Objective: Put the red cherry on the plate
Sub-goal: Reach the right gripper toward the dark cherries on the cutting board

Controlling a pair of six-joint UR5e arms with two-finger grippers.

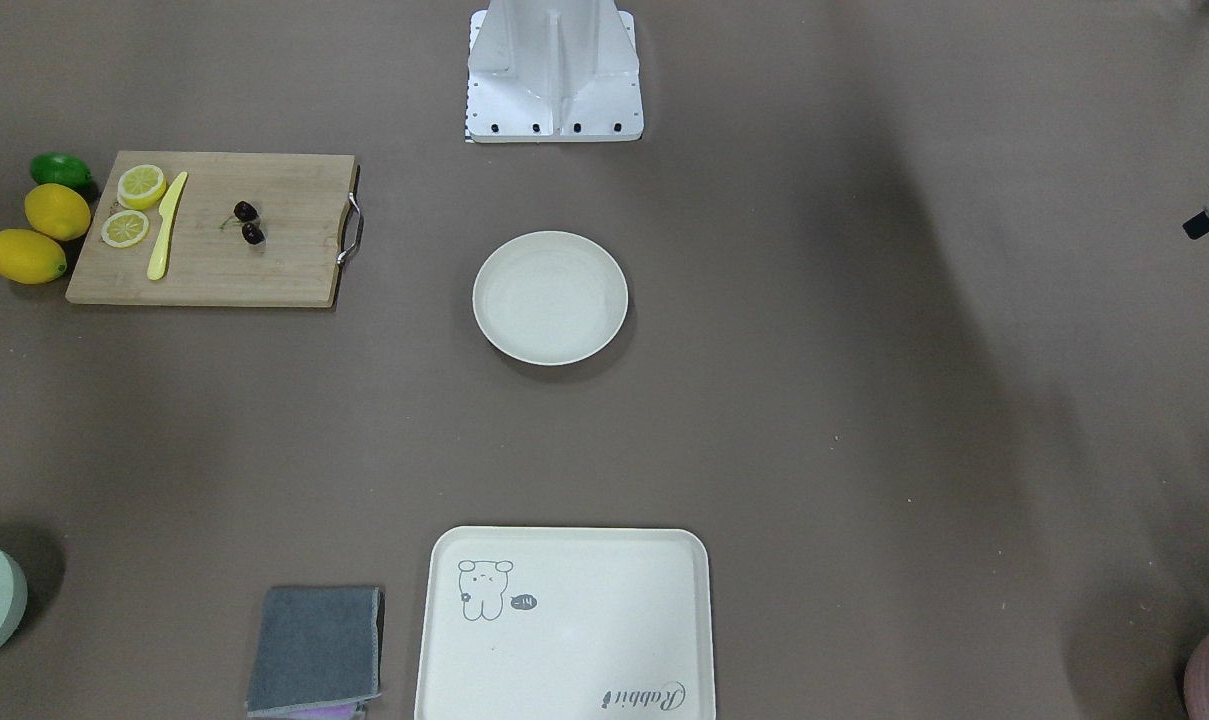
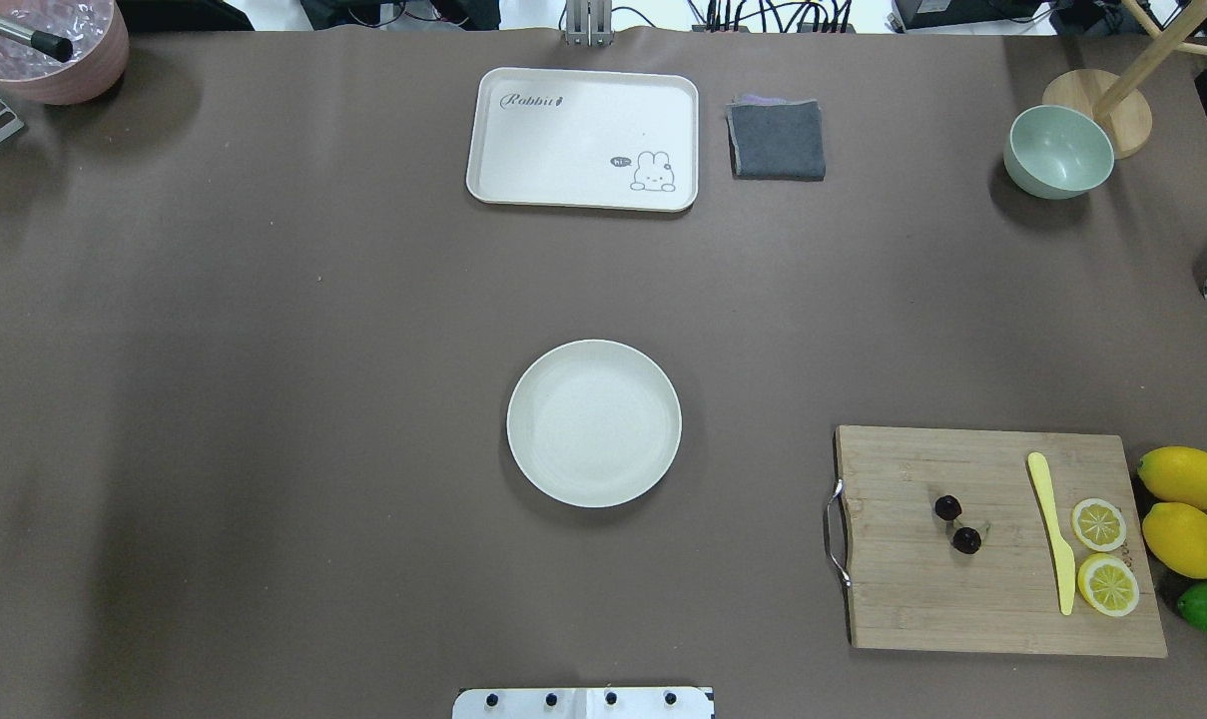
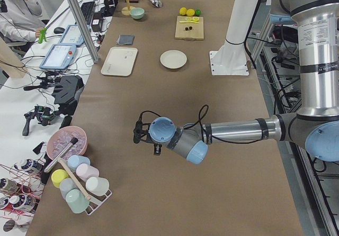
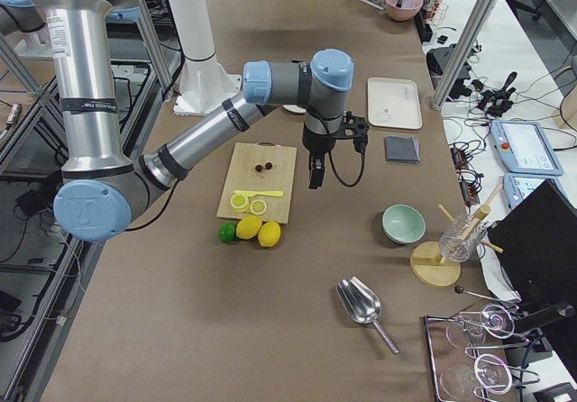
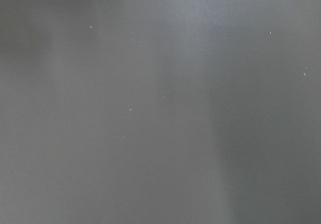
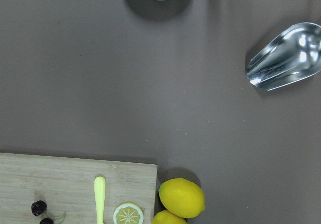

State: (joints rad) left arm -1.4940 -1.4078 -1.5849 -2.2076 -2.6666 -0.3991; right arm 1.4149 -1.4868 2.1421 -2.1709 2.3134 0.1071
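step: reach | red cherry (image 2: 957, 524) on cutting board (image 2: 1002, 599); plate (image 2: 594, 423) off its handle end | right gripper (image 4: 315, 178) beside board; left gripper (image 3: 141, 135) well apart; both open and empty | next: lower onto cherry

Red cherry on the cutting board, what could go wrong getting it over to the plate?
The red cherry is tiny, two fruits joined by thin stems, so a pinch may catch only one or slip. It lies flat on the cutting board, so a low approach could jab the wood. The plate is shallow; a dropped cherry might roll off.
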